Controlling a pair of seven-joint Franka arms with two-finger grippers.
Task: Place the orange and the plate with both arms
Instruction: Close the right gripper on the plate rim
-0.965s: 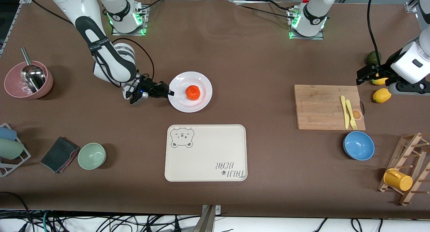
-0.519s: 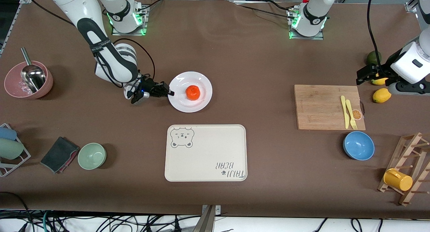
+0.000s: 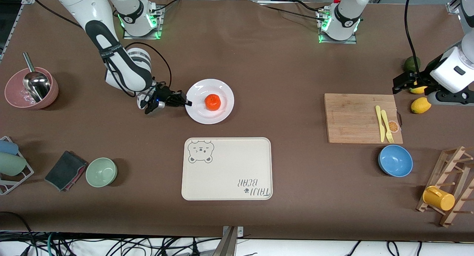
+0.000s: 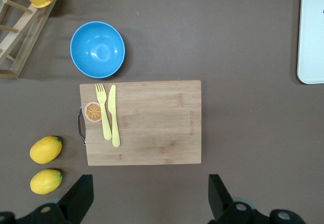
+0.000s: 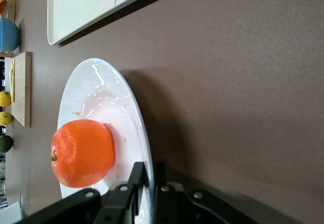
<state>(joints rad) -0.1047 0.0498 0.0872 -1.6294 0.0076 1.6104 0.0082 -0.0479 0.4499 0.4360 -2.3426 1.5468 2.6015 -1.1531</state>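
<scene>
Here you see the right gripper low at the plate, its fingers closing on the plate's rim on the side toward the right arm's end of the table. The orange sits on the plate, near its middle. The plate rests on the table, farther from the front camera than the bear-print tray. The left gripper waits in the air, fingers spread wide, over the table beside the wooden cutting board and two lemons.
</scene>
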